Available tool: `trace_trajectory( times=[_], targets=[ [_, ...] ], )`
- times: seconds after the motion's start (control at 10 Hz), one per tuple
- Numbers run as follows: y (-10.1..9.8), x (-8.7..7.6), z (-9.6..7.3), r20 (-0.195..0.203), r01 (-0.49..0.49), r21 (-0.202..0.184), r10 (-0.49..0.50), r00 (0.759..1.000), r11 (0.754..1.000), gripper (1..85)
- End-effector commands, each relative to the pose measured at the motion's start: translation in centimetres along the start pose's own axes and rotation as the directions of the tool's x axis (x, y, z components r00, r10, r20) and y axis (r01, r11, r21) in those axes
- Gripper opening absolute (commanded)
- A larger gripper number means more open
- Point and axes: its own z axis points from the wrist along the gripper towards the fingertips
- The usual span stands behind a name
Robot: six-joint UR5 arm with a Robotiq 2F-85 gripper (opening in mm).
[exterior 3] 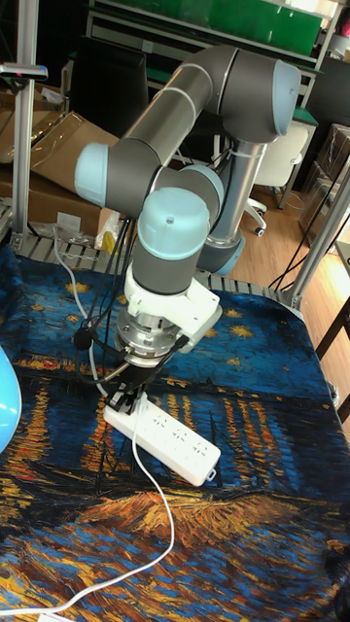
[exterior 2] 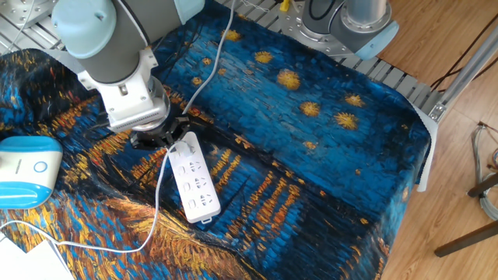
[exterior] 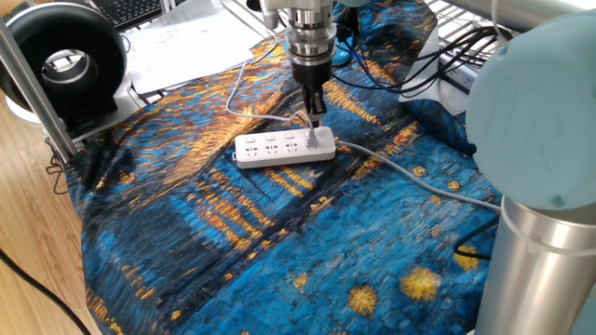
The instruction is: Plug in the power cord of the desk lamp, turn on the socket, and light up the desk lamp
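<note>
The socket [exterior: 279, 148] is a white strip lying on the blue-and-orange cloth, also seen in the other fixed view [exterior 2: 195, 183] and the tall view [exterior 3: 167, 438]. A small white plug [exterior: 318, 140] sits in its end outlet, and the thin white power cord [exterior: 244, 87] runs off to the back left. My gripper [exterior: 314, 118] hangs straight over that plug with its fingers together, tips just above it. From the other side the wrist hides the fingertips [exterior 2: 159, 141]. The desk lamp shows only its light-blue base [exterior 2: 23, 171] at the left edge.
A thicker grey cable [exterior: 410, 173] leaves the strip toward the right. A black ring-shaped device [exterior: 63, 63] and papers [exterior: 182, 42] sit at the back left. Black cables [exterior: 447, 56] lie at the back right. The arm's base [exterior 2: 346, 19] stands at the cloth's far edge.
</note>
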Motion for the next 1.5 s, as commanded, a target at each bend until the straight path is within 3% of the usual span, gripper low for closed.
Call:
trace_trajectory(
  times=[0.0, 0.4, 0.6, 0.8, 1.4],
  targets=[
    [0.7, -0.4, 0.4, 0.018, 0.0, -0.035, 0.0, 1.0, 0.999, 1.3],
    [-0.3, 0.1, 1.1, -0.009, -0.006, -0.007, 0.005, 1.0, 1.0, 1.3],
    [-0.1, -0.2, 1.2, -0.006, -0.004, -0.016, 0.004, 1.0, 1.0, 1.3],
    [1.1, -0.5, 1.0, 0.004, -0.022, -0.061, 0.022, 1.0, 0.998, 1.3],
    [0.6, -0.7, 1.3, -0.001, -0.018, -0.051, 0.018, 1.0, 0.999, 1.3]
  ],
)
